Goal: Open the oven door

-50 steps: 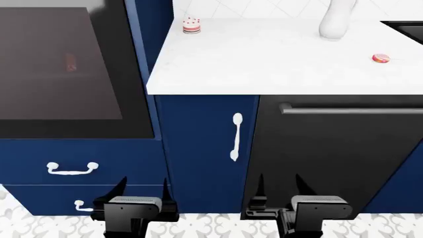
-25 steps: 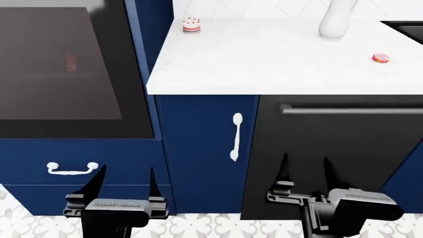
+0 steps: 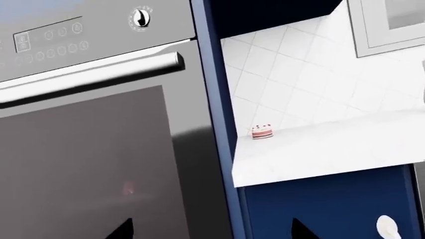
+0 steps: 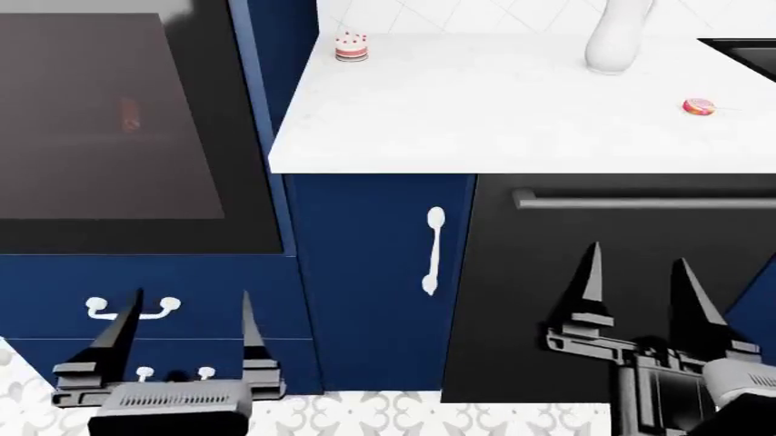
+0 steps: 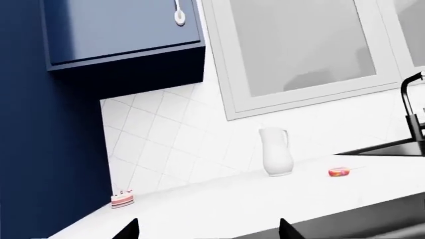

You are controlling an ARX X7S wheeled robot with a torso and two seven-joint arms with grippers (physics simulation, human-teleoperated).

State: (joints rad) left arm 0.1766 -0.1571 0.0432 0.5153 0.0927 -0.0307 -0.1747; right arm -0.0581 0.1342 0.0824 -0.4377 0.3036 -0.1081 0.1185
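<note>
The oven door [image 4: 109, 118] fills the upper left of the head view, a dark glass window in a black frame, lying flush and shut. Its silver bar handle [image 3: 93, 73] shows only in the left wrist view, above the glass [image 3: 86, 164] and below a grey control panel. My left gripper [image 4: 185, 300] is open and empty, low in front of the navy drawers under the oven. Only its fingertips [image 3: 125, 226] show in the wrist view. My right gripper [image 4: 639, 256] is open and empty in front of the black dishwasher front [image 4: 570, 263].
A white counter [image 4: 485, 109] carries a small cake [image 4: 352, 47], a white jug [image 4: 619, 36] and a pink sweet [image 4: 699, 107]; a sink [image 4: 746, 50] lies at its right end. A navy cabinet door with a white handle [image 4: 432, 250] stands between oven and dishwasher.
Both grippers have risen in the head view and drawn apart: the left one toward the left, the right one toward the right. Both stay open.
</note>
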